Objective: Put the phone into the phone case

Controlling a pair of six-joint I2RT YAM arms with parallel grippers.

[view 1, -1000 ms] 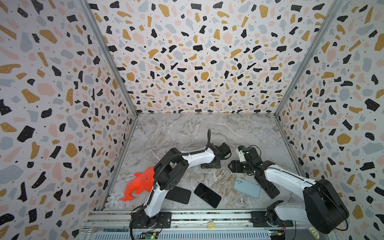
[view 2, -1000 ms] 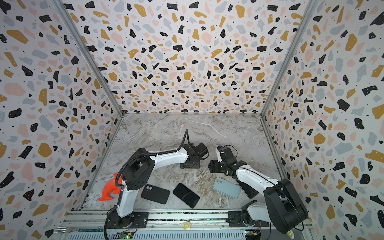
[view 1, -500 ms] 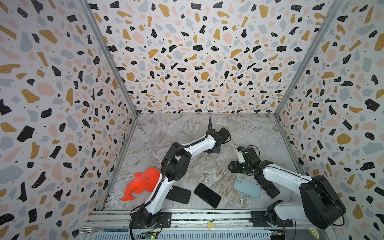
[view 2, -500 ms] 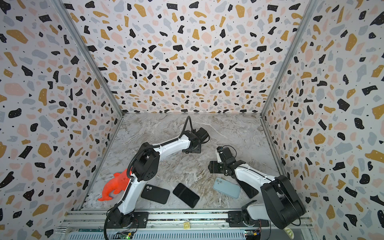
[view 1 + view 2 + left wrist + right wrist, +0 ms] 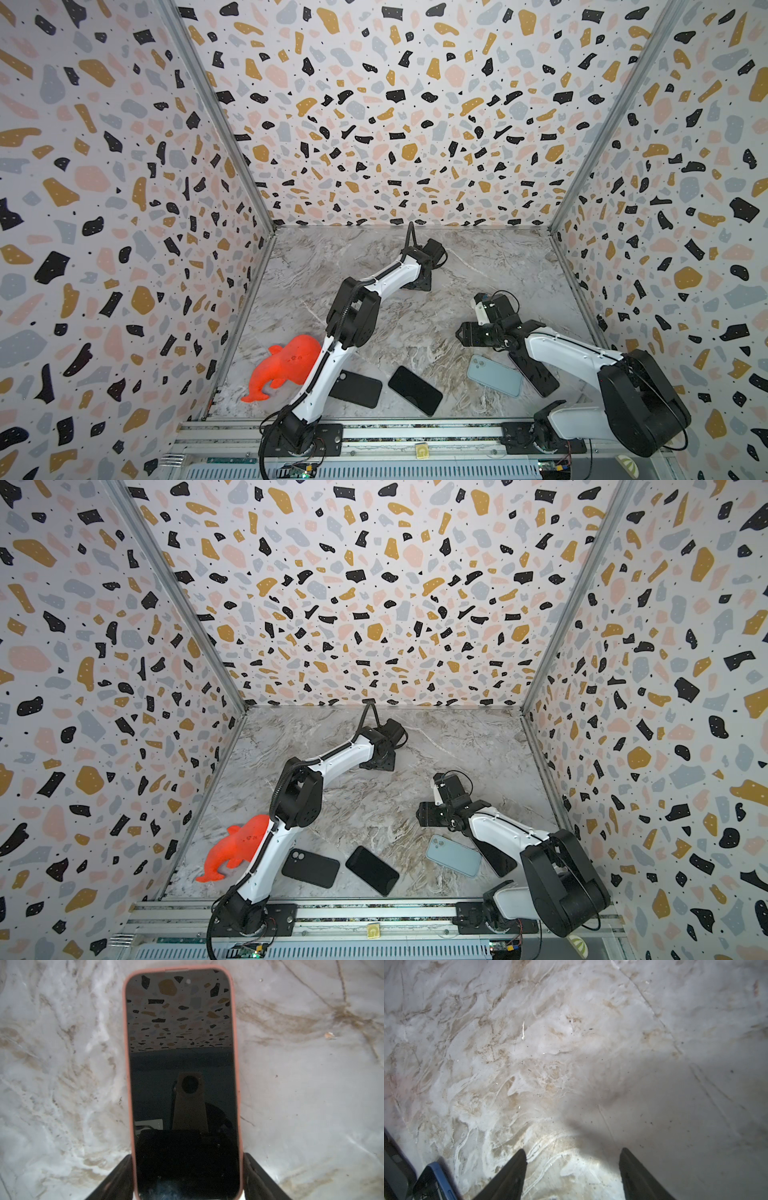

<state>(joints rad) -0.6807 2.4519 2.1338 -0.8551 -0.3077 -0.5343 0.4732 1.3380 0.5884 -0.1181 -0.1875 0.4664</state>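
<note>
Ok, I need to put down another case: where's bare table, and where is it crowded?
Bare: middle of the marble table, between left pincer holding the pink-cased phone and right pincer, plus both far corners. Crowded: the front edge, with orange toy, black case, black phone, blue phone.

Three terrazzo-patterned walls (image 5: 395, 108) with metal corner posts (image 5: 216, 120) enclose a grey-brown marbled table (image 5: 498, 257); an aluminium rail (image 5: 415, 432) spans the frame's bottom.
</note>
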